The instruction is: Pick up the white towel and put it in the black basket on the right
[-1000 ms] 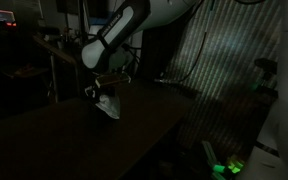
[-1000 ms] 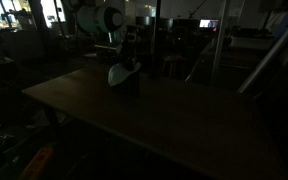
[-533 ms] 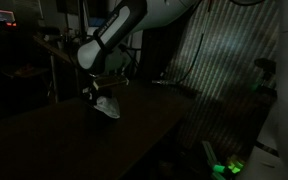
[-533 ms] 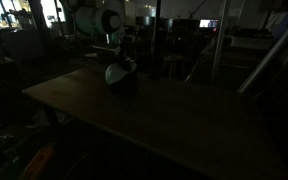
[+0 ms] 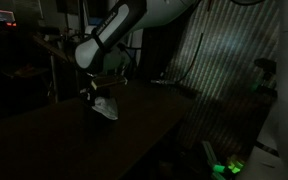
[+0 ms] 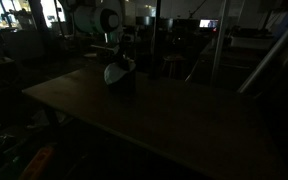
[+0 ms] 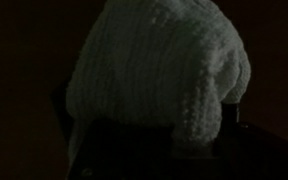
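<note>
Gripper (image 5: 95,94) is clamped nearly fully closed on the white towel (image 5: 105,106). The fabric is a thick, chunky knit. The towel hangs bunched below the gripper, clear of the worktop (image 5: 74,138). A high pinch makes the cloth droop into a narrow bundle that should fit inside the low walls.

In an exterior view the towel (image 6: 113,72) is next to the dark gripper, and the black basket (image 6: 128,86) can't be made out there. My read: the towel is not yet let go.

View differences:
- The exterior view with the arm in profile shows the hang and the bundle shape, but the basket is lost in the dark there.
- The opposite exterior view shows the gripper as a dark block next to the towel. I can't tell whether the cloth is over the basket.
- The wrist view shows the knit texture of the towel (image 7: 164,70) filling the frame and a dark boxy edge below it, the gripper's fingers. The jaws themselves are partly hidden.

Risk: a trailing corner could drape over the rim on release.
</note>
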You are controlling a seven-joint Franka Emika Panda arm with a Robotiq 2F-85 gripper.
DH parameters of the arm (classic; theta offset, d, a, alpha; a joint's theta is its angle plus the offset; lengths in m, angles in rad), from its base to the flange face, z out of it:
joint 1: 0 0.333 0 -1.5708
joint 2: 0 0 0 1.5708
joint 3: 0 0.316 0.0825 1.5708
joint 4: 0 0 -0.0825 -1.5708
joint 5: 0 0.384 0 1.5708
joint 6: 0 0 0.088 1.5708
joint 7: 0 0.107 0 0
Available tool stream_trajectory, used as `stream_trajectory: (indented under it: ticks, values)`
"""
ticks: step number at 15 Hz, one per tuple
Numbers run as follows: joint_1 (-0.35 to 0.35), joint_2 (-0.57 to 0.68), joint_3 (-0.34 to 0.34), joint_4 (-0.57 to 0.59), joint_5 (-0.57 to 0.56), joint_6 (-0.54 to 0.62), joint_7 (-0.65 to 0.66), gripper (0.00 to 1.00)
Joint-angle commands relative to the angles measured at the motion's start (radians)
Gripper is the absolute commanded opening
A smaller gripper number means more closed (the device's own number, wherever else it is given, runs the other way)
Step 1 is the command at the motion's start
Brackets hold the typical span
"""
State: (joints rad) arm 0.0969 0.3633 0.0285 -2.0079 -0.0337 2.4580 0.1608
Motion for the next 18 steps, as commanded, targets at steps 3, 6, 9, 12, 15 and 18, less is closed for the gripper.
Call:
stream_trajectory:
  ticks: [3, 6, 9, 12, 15, 18]
  values:
    - [0.015, -0.03, -0.001, 0.027, -0.013, -0.043, 0.007, 0.39]
    - [0.023, -0.035, 0.0, 0.043, -0.017, -0.058, 0.013, 0.6]
    - [0.03, -0.043, 0.0, 0.052, -0.022, -0.069, 0.019, 0.82]
    - [0.036, -0.048, -0.001, 0.055, -0.028, -0.069, 0.025, 1.0]
    - [0.037, -0.054, -0.005, 0.055, -0.035, -0.071, 0.031, 1.0]
    - [0.039, -0.063, -0.007, 0.052, -0.05, -0.074, 0.043, 1.0]
